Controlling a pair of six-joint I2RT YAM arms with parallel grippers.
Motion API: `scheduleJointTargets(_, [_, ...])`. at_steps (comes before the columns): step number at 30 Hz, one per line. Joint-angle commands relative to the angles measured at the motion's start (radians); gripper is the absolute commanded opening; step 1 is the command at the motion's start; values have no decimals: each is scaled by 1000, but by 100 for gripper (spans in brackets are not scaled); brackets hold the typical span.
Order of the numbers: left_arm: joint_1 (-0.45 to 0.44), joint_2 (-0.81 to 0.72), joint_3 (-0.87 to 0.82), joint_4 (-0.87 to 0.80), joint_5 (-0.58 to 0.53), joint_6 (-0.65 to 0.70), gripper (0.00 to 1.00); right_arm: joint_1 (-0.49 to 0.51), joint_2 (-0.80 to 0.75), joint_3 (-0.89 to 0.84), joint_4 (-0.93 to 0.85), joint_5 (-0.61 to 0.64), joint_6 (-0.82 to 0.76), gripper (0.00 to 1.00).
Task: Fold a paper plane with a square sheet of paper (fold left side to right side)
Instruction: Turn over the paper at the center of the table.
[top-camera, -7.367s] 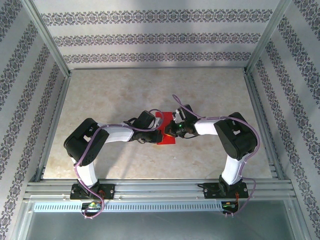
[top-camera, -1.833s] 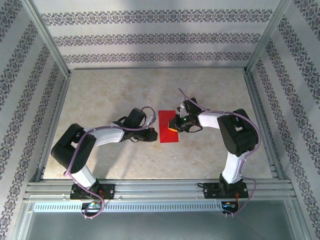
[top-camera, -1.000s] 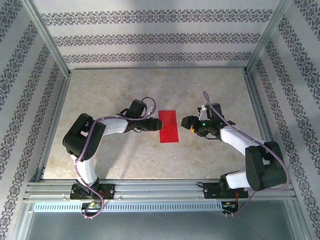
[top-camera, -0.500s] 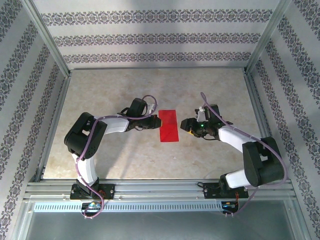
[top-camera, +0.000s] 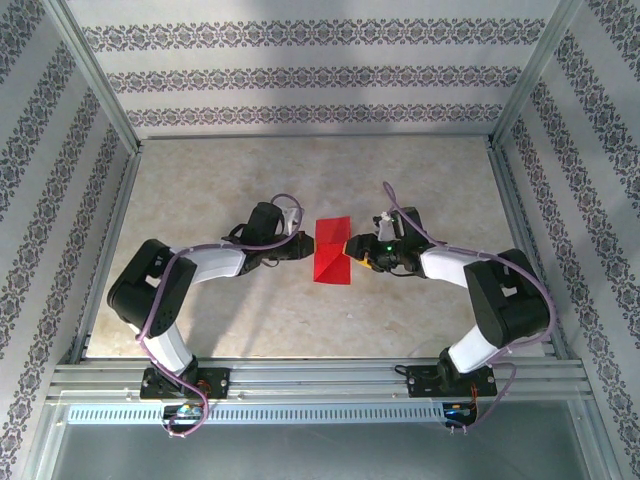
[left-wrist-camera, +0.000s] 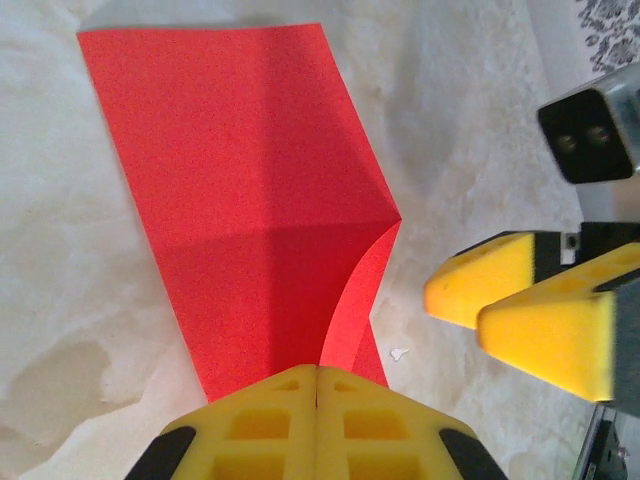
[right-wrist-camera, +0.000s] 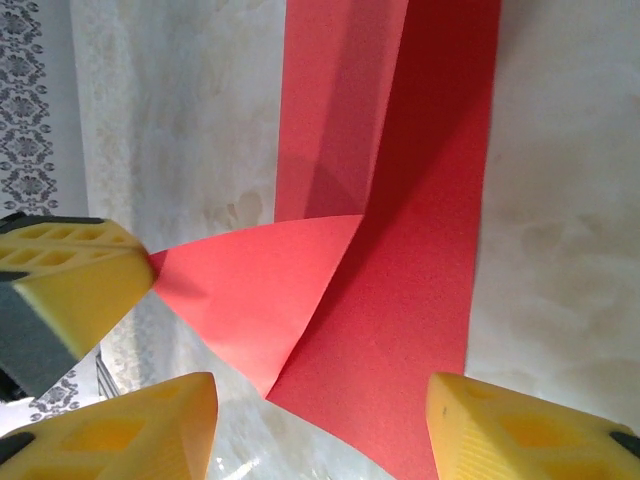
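Note:
The red square sheet of paper (top-camera: 331, 263) lies folded into a narrow strip at the middle of the table. My left gripper (top-camera: 306, 243) is shut on a corner of its top layer. In the left wrist view that layer curls up off the paper (left-wrist-camera: 230, 170) into the shut left gripper (left-wrist-camera: 317, 372). My right gripper (top-camera: 352, 247) stands open at the strip's right edge. In the right wrist view the raised triangular flap (right-wrist-camera: 250, 290) runs to the left gripper's finger (right-wrist-camera: 70, 285). The right gripper (right-wrist-camera: 320, 425) straddles the strip's right edge without touching the paper (right-wrist-camera: 420, 250).
The marbled tabletop (top-camera: 200, 190) is ringed by aluminium rails (top-camera: 110, 250) and patterned walls (top-camera: 300, 75). A tiny white speck (left-wrist-camera: 398, 352) lies beside the paper. Both arms reach in from the near edge and meet at the middle.
The left gripper has shut on the paper's left edge and lifted a flap of the top layer. The right gripper has moved left, up to the strip's right edge.

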Motion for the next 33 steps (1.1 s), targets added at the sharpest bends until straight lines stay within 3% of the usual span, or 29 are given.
scheduleJointTargets(1, [7, -30, -27, 73, -45, -33, 0, 27, 36, 31, 117, -9, 34, 57])
scheduleJointTargets(13, [6, -11, -22, 56, -54, -35, 0, 53, 180, 108, 252, -3, 70, 51])
scheduleJointTargets(28, [7, 65, -2, 55, -50, -36, 0, 70, 237, 122, 239, 20, 79, 32])
scheduleJointTargets(33, [9, 59, -1, 43, -56, -30, 11, 71, 230, 123, 224, 25, 71, 20])
